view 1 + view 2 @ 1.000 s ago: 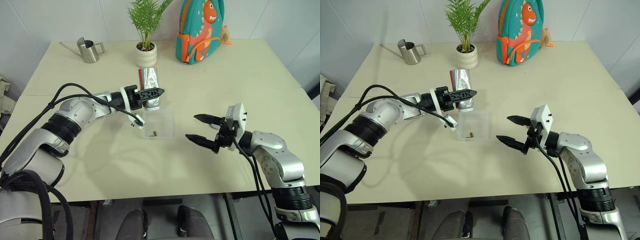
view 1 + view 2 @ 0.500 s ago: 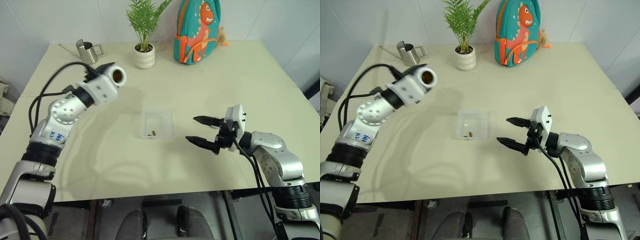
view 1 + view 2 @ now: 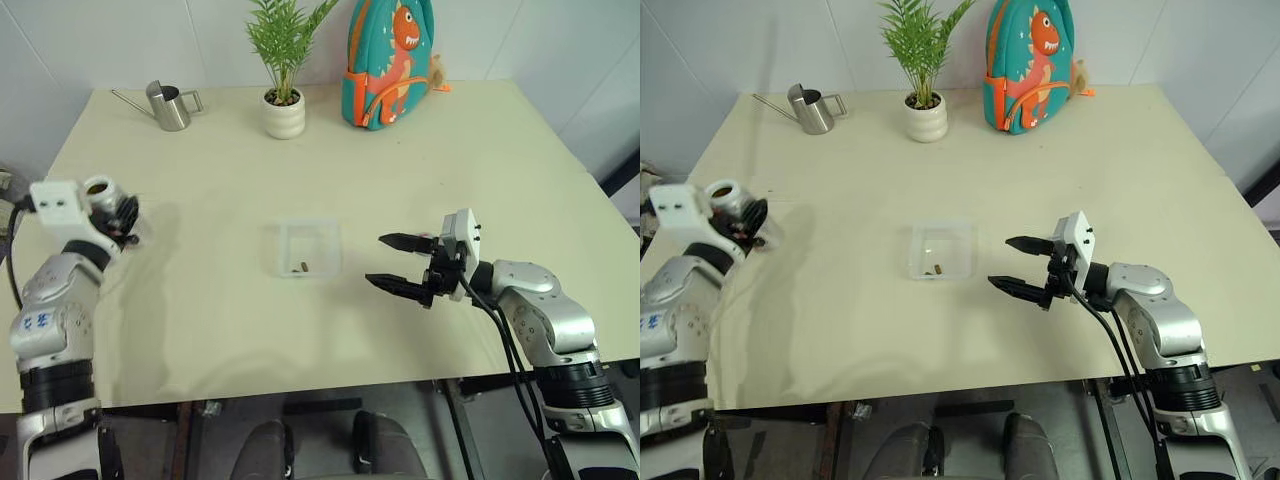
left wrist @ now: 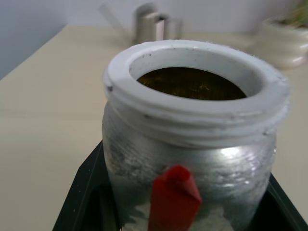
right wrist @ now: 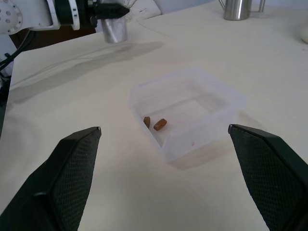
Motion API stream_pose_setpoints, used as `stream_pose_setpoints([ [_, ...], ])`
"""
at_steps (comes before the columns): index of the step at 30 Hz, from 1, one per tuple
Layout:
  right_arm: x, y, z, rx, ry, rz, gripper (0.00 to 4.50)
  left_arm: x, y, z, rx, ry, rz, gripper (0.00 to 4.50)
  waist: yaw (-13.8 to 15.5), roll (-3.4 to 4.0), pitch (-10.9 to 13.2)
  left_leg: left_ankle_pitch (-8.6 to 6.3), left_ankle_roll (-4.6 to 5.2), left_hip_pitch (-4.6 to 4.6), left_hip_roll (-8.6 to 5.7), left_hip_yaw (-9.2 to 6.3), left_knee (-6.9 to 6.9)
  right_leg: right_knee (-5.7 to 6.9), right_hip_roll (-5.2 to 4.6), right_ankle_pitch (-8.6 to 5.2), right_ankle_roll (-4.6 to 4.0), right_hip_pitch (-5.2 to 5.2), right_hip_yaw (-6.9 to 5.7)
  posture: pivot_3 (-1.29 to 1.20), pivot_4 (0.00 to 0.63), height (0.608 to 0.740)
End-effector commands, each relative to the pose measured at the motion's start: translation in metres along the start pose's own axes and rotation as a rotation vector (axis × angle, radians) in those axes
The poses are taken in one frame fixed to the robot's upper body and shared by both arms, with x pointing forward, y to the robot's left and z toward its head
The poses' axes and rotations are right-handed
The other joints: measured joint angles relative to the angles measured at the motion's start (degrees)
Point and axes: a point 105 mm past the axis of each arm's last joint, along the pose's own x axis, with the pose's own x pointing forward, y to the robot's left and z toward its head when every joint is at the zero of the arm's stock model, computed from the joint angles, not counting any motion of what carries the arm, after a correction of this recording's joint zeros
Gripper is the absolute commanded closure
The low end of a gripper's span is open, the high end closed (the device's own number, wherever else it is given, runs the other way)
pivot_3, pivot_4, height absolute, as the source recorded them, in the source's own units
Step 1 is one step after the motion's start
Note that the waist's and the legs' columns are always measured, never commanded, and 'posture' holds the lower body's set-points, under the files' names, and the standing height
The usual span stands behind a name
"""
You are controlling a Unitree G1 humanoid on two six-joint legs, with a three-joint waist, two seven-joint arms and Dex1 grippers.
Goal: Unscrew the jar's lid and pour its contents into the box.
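We saw the left gripper (image 5: 109, 8) far out at the left side of the table (image 3: 480, 150), closed on the jar (image 4: 192, 144). The jar stood upright between the fingers, its wide white mouth open to the top and no lid on it. The box (image 3: 303, 249) lay in the middle of the table, well apart from the jar, with two small brown bits (image 5: 155, 123) in the corner nearest to the robot. The right gripper (image 3: 400, 265) hung just beside the box, on its right, pointing toward it. Its fingers (image 5: 67, 163) stood wide apart and held nothing. At the far edge stood a watering can (image 3: 170, 104), a plant pot (image 3: 283, 113) and a backpack (image 3: 390, 60).
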Motion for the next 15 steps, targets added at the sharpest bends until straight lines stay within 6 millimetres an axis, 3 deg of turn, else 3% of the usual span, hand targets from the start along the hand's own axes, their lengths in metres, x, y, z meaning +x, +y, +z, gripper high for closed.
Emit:
stream_pose_setpoints([
  [1,0.005,-0.001,0.011,-0.044,-0.029,0.015,0.05,-0.009,0.025,0.003,0.029,-0.070,0.097,2.57,0.0,-0.06,0.0,-0.03,0.00,0.01,0.00,0.01,0.00,0.00,-0.02,0.01,-0.01,0.00,0.00,0.00,0.150,0.740],
  [6,0.008,-0.002,0.013,-0.050,-0.036,0.022,0.05,-0.016,0.033,-0.013,0.010,-0.046,0.116,2.57,-0.1,-0.17,-0.1,-0.17,-0.01,0.00,0.02,0.02,-0.01,-0.05,-0.04,0.01,-0.02,-0.02,0.00,0.00,0.150,0.740],
  [15,0.013,-0.007,0.021,-0.100,-0.071,0.023,0.05,-0.022,0.031,-0.023,-0.023,-0.022,0.091,2.57,-0.3,-0.17,-0.1,-0.24,-0.02,0.01,0.05,0.07,-0.02,-0.09,-0.03,0.01,-0.02,-0.02,-0.01,0.00,0.150,0.740],
])
